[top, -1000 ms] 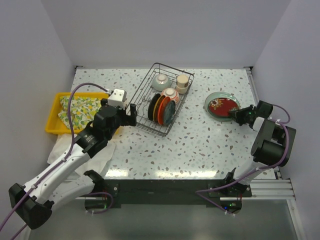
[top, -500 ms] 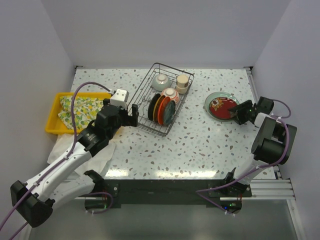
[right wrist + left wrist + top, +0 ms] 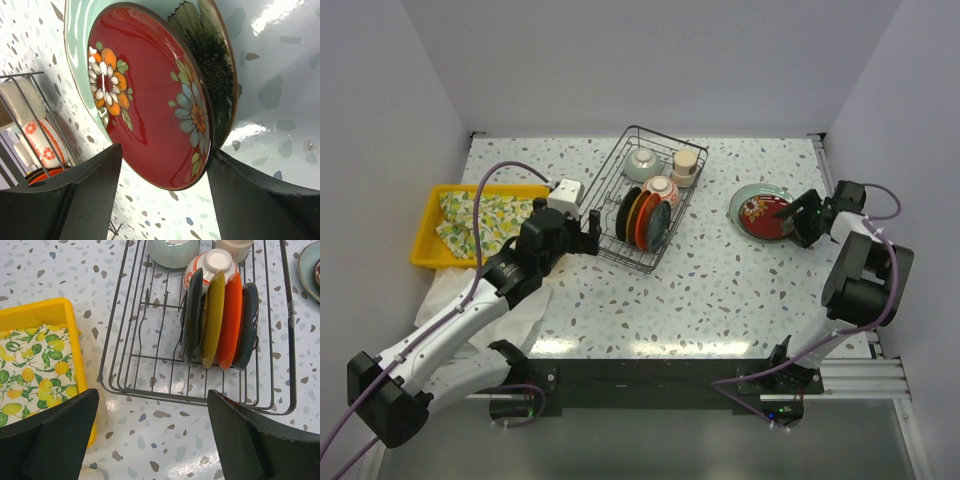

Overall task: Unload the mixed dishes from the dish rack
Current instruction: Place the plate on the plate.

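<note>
1. Plates stand on edge side by side in the dish rack (image 3: 150,355): a black plate (image 3: 191,315), yellow plate (image 3: 213,320), orange-red plate (image 3: 231,320) and grey-green plate (image 3: 247,325).
2. Behind them we see a red-patterned bowl (image 3: 212,262), a celadon bowl (image 3: 172,247) and a beige cup (image 3: 686,163).
3. Our left claw (image 3: 586,230) hovers wide open at the rack's near side, holding nothing.
4. Our right claw (image 3: 165,150) is spread open around a red floral plate (image 3: 145,90), which lies on a celadon plate (image 3: 80,30) on the worktop (image 3: 740,290), right of the rack.
</note>
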Tool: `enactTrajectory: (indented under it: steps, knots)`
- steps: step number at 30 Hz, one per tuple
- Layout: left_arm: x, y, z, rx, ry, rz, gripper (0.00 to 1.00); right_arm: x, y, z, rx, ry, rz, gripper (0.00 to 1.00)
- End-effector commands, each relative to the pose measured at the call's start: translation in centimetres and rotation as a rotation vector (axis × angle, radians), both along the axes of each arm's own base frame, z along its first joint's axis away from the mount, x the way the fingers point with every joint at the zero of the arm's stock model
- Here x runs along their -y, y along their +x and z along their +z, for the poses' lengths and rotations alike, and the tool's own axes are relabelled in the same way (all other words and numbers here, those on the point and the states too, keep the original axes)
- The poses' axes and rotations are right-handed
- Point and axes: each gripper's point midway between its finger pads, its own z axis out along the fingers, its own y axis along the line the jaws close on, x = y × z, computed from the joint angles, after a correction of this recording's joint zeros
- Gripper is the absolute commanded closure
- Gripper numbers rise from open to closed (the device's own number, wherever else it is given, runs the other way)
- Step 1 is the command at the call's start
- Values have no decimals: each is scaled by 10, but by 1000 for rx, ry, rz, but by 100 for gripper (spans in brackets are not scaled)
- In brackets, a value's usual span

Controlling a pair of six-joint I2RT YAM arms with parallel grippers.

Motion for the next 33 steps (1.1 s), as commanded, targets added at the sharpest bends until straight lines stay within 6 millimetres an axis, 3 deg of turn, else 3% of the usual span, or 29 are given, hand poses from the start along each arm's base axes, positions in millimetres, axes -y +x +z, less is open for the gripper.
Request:
enactTrajectory:
  steps: [1,7,12,18,20,26,33]
  knots:
    - [4,5,15,28,-33,-2,5,-4,11,7,-6,-45,77,27]
    - [5,3,7,0,-20,-13,5,-9,10,-4,-66,-67,123,24]
    - [7,3,4,-9,-21,-19,5,-4,1,-2,-102,-120,139,21]
    - [11,4,2,-23,-23,-31,5,6,-18,21,-111,-246,140,15]
    - [13,6,2,-28,-23,-35,5,5,-21,39,-71,-292,138,14]
    - [19,17,-1,-55,-9,-17,5,-51,-34,80,100,-354,255,12]
    - [34,36,1,-73,1,-17,8,-106,-71,97,243,-356,368,11]
